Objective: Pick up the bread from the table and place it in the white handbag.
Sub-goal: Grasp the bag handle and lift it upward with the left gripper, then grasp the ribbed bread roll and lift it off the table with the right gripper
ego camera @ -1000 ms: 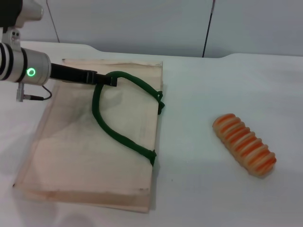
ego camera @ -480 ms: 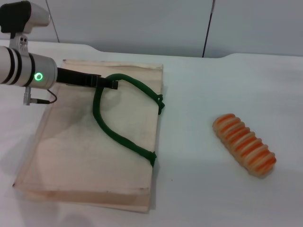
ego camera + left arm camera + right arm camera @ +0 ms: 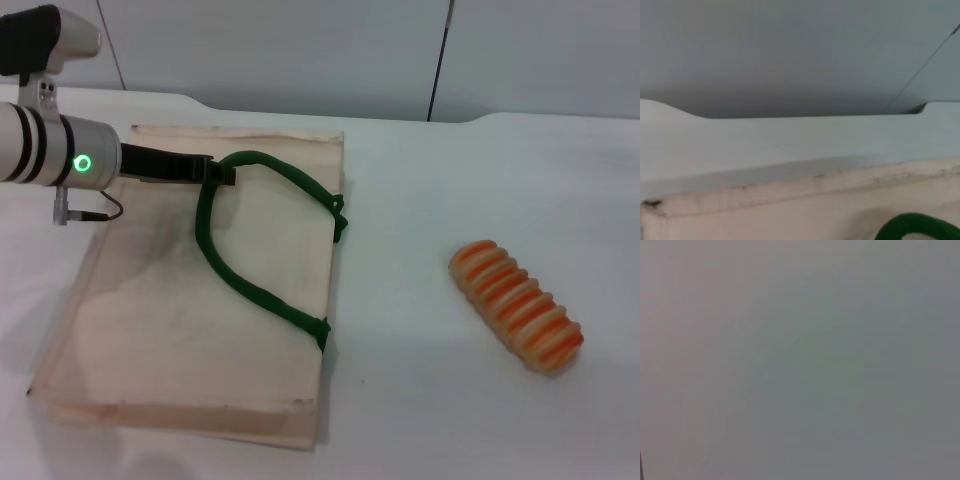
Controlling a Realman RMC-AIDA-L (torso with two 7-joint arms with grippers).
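Observation:
The bread (image 3: 516,306), a small loaf with orange and cream stripes, lies on the white table (image 3: 440,180) at the right, well apart from the bag. The white handbag (image 3: 170,320) lies flat at the left, with its dark green handles (image 3: 240,280) looped across it. My left gripper (image 3: 222,174) reaches in from the left over the bag's far part and is closing on the upper bend of a green handle. The left wrist view shows the bag's far edge (image 3: 790,200) and a bit of green handle (image 3: 920,225). My right gripper is out of view.
A grey wall (image 3: 300,50) stands behind the table's far edge. The right wrist view shows only a plain grey surface. Bare tabletop lies between the bag and the bread.
My left gripper first moved right along the green handle, then drew back a little to the left. The bread and the bag have stayed in place.

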